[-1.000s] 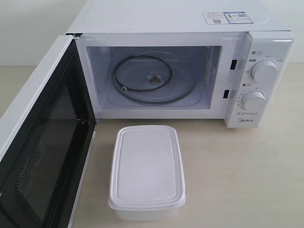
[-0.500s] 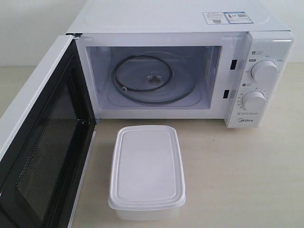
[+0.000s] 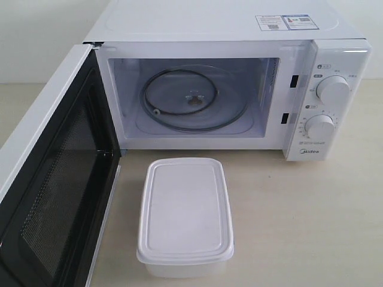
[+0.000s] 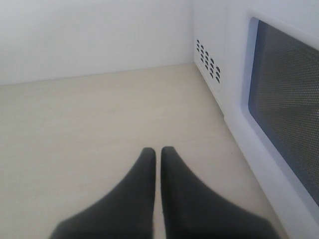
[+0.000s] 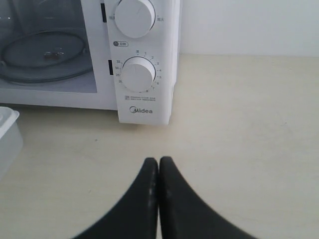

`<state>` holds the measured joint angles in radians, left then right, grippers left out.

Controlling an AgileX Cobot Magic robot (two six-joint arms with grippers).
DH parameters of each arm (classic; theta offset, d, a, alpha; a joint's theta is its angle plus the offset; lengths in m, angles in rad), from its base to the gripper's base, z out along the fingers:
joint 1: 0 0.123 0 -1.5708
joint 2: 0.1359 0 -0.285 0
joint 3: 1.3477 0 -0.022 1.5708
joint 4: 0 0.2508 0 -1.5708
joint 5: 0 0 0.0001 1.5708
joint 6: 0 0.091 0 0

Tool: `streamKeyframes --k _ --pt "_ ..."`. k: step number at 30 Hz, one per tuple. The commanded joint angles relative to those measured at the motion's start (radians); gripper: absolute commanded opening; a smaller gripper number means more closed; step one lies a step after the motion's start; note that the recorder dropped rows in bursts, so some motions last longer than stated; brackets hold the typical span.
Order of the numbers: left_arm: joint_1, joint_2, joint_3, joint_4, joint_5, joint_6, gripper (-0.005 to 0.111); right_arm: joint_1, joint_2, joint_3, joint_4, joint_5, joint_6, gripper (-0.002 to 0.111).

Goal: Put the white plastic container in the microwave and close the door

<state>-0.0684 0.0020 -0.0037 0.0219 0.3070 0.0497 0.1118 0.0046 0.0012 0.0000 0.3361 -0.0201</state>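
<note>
The white plastic container (image 3: 185, 215) sits lidded on the table in front of the microwave (image 3: 227, 89), whose cavity shows the glass turntable (image 3: 192, 98). The door (image 3: 51, 179) is swung wide open at the left, mesh face inward. Neither gripper appears in the exterior view. In the left wrist view my left gripper (image 4: 158, 150) is shut with nothing in it, beside the door's outer window (image 4: 286, 99). My right gripper (image 5: 158, 159) is shut and empty over bare table, in front of the dials (image 5: 138, 73); a corner of the container (image 5: 7, 134) shows at the edge.
The pale wooden table (image 3: 299, 227) stretches to the right of the container. A white wall (image 4: 89, 35) stands behind the table. Stickers (image 3: 284, 22) lie on the microwave's top.
</note>
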Motion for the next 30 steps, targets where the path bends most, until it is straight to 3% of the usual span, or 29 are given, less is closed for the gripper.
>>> streamKeyframes --k 1,17,24,30 --pt "0.005 -0.002 0.004 0.001 -0.001 0.003 0.004 -0.003 -0.005 -0.001 -0.010 -0.061 -0.016 0.000" --pt "0.005 -0.002 0.004 0.001 -0.001 0.003 0.004 -0.003 -0.005 -0.001 -0.008 -0.608 -0.044 0.000" --pt "0.005 -0.002 0.004 0.001 -0.001 0.003 0.004 -0.003 0.151 -0.161 0.104 -0.598 -0.182 0.000" --pt "0.005 -0.002 0.004 0.001 -0.001 0.003 0.004 -0.003 0.349 -0.236 0.122 -0.609 -0.162 0.000"
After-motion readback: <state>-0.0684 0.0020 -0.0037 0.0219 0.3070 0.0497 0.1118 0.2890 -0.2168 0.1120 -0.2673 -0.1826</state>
